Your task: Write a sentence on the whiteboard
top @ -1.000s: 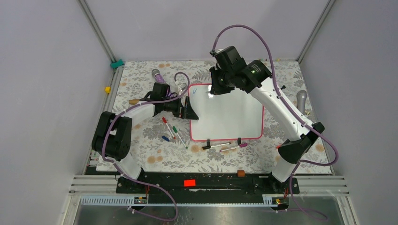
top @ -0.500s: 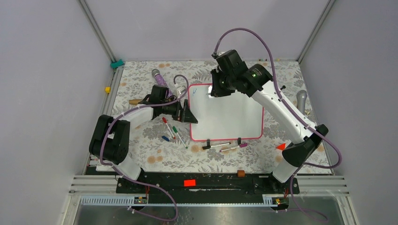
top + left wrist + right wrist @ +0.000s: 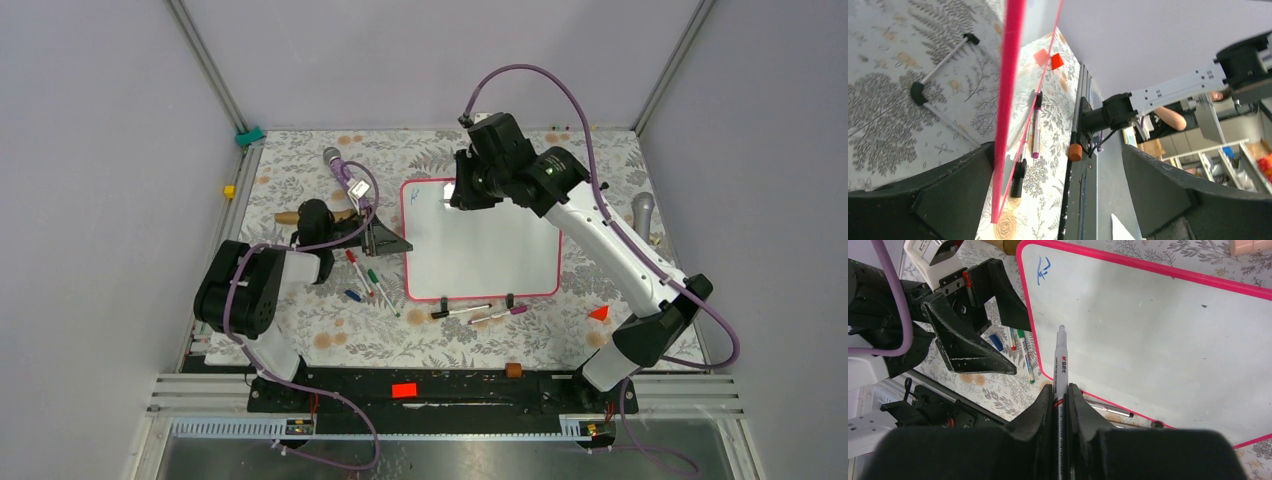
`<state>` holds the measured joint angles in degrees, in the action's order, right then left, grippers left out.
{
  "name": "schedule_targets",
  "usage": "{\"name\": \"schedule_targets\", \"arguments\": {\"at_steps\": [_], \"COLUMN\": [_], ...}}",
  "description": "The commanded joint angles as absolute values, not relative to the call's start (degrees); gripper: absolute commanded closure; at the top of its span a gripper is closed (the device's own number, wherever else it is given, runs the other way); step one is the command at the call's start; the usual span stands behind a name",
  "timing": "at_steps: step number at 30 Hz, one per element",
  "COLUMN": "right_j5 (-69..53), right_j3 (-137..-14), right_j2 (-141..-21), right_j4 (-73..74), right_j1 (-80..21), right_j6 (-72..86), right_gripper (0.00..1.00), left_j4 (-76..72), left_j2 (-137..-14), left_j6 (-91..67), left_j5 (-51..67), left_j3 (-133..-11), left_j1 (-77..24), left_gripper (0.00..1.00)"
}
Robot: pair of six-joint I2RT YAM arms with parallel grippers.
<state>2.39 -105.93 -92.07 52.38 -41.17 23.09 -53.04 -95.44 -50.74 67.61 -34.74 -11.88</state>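
The whiteboard (image 3: 490, 250) stands raised on legs above the flowered cloth, white with a pink rim, and has a small blue mark (image 3: 1043, 271) near its far left corner. My right gripper (image 3: 453, 196) hovers over that corner, shut on a white marker (image 3: 1061, 360). The marker's tip points at the board below the blue mark; I cannot tell whether it touches. My left gripper (image 3: 387, 240) stands open at the board's left edge. In the left wrist view the pink rim (image 3: 1008, 90) runs between the jaws, close to the left finger (image 3: 948, 195).
Red, green and blue pens (image 3: 365, 275) lie left of the board. Two more pens (image 3: 478, 313) rest by its black clip feet at the near edge. A purple microphone (image 3: 335, 160), a grey microphone (image 3: 642, 210) and an orange triangle (image 3: 598, 313) sit around it.
My left arm has risen a little and its wrist has turned, while the open gripper stays at about the same place by the board's left edge. The right gripper with the marker has barely moved.
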Motion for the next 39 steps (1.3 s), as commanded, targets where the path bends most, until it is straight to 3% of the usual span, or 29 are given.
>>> {"name": "schedule_targets", "arguments": {"at_steps": [1,4,7,12,16,21,25,29,39], "right_j5": [3.0,2.9,3.3,2.6,2.8,5.2,5.8,6.4,10.5], "right_j3": [-103.5,-102.9,-103.2,-103.3,-104.4,-107.3,-109.6,-111.5,-113.0], "right_j2": [-88.4,-88.2,-87.6,-87.6,-89.4,-92.7,-94.9,-96.8,-98.9], "right_j4": [48.3,47.7,47.9,47.9,47.8,47.8,47.9,47.8,46.4], "right_j1": [-41.7,-41.7,-41.7,-41.7,-42.4,-44.7,-45.4,-45.9,-48.6], "right_j6": [24.7,25.2,24.6,22.9,22.5,19.5,18.0,16.2,10.7], "right_gripper": [1.00,1.00,1.00,1.00,1.00,1.00,1.00,1.00,1.00], "left_j4": [-82.8,-79.4,-77.7,-75.5,-69.7,-65.4,-71.0,-83.2,-84.0], "left_j2": [-99.8,-101.7,-103.1,-103.2,-102.9,-99.3,-102.9,-106.3,-109.0], "left_j6": [-62.4,-58.9,-58.8,-55.9,-55.5,-50.1,-51.8,-55.1,-52.5], "left_j5": [76.6,77.9,75.8,76.0,73.8,72.3,74.3,75.2,78.2], "left_j3": [-33.7,-32.5,-32.4,-33.0,-32.3,-31.1,-31.7,-31.1,-33.8], "left_j1": [-12.1,-12.0,-12.1,-12.1,-12.1,-11.7,-11.5,-11.5,-12.2], "left_gripper": [0.01,0.03,0.12,0.14,0.27,0.31,0.31,0.37,0.56]}}
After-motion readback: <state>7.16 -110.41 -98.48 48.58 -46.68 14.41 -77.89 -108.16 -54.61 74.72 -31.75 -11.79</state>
